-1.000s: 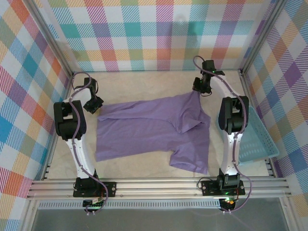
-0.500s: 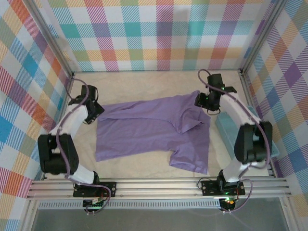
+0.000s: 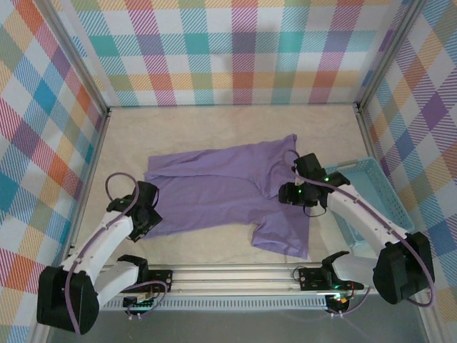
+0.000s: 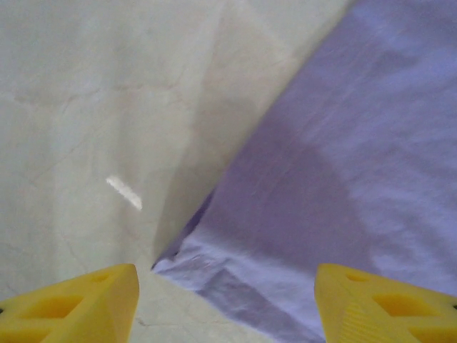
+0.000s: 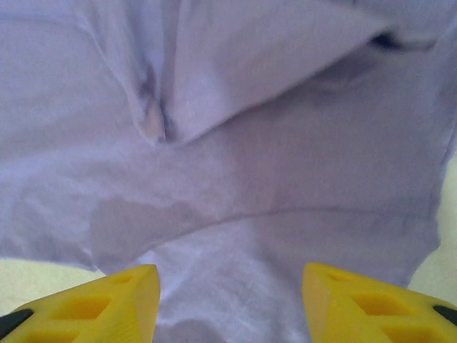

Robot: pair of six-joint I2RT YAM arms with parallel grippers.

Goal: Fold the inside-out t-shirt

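Fabric of the inside-out t-shirt [image 3: 221,189] lies spread in the middle of the top view, plain lavender, creased, with a flap folded over near its right side and a sleeve jutting toward the lower edge. The left gripper [image 3: 148,214] is at its lower-left corner, jaws spread, pinching nothing. The right gripper [image 3: 293,193] is over the shirt's right part, jaws likewise apart above flat cloth. Beige table [image 3: 214,121] surrounds it. At right stands a light blue basket [image 3: 371,186], partly covered by the right arm.

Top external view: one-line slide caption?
Lavender t-shirt spread on the table; left tool open at its near-left corner, right tool open over its right side, blue basket alongside.
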